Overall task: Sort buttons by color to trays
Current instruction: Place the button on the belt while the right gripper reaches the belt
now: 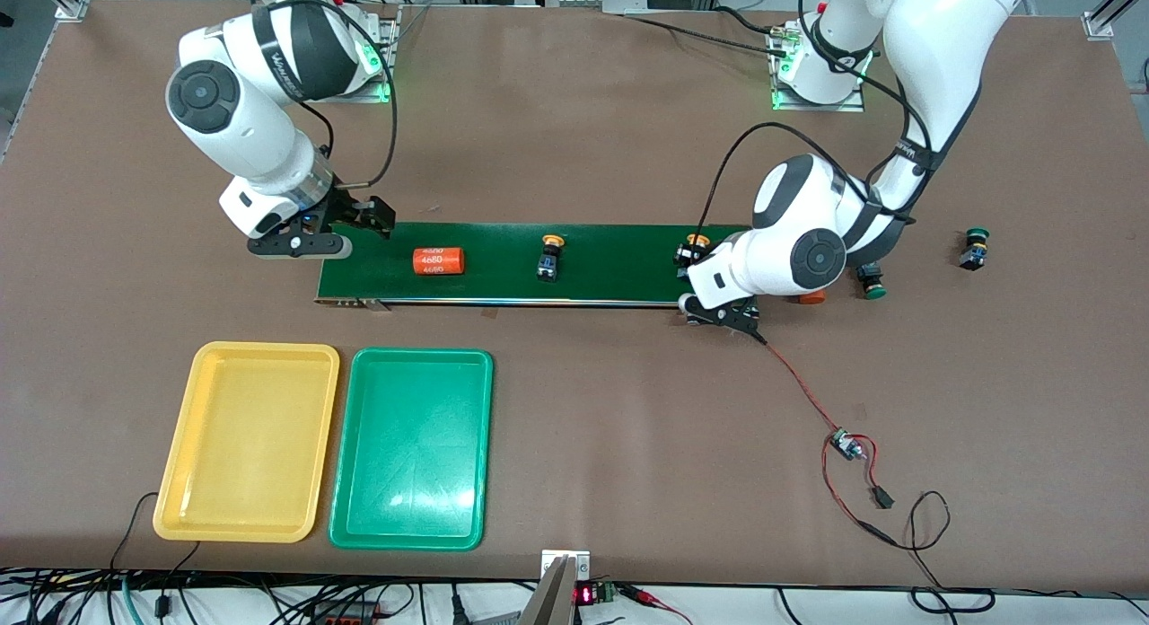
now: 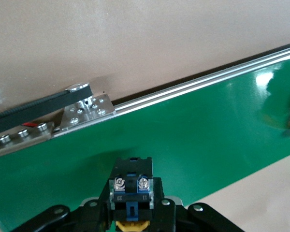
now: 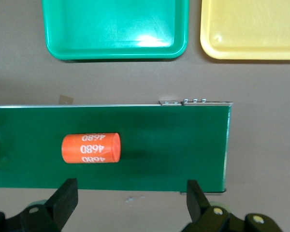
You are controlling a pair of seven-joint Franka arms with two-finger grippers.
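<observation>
Buttons (image 1: 548, 258) on belt (image 1: 503, 279) w/ orange 4680 cylinder (image 1: 437, 260) nearby

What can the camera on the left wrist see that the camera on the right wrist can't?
Only the left wrist view shows a yellow button seen from its terminal end, between the left gripper's fingers over the conveyor belt. Only the right wrist view shows the orange cylinder marked 4680 lying on the belt, the green tray, the yellow tray, and the open right gripper. Both show the green belt, its metal edge and the brown table.
</observation>
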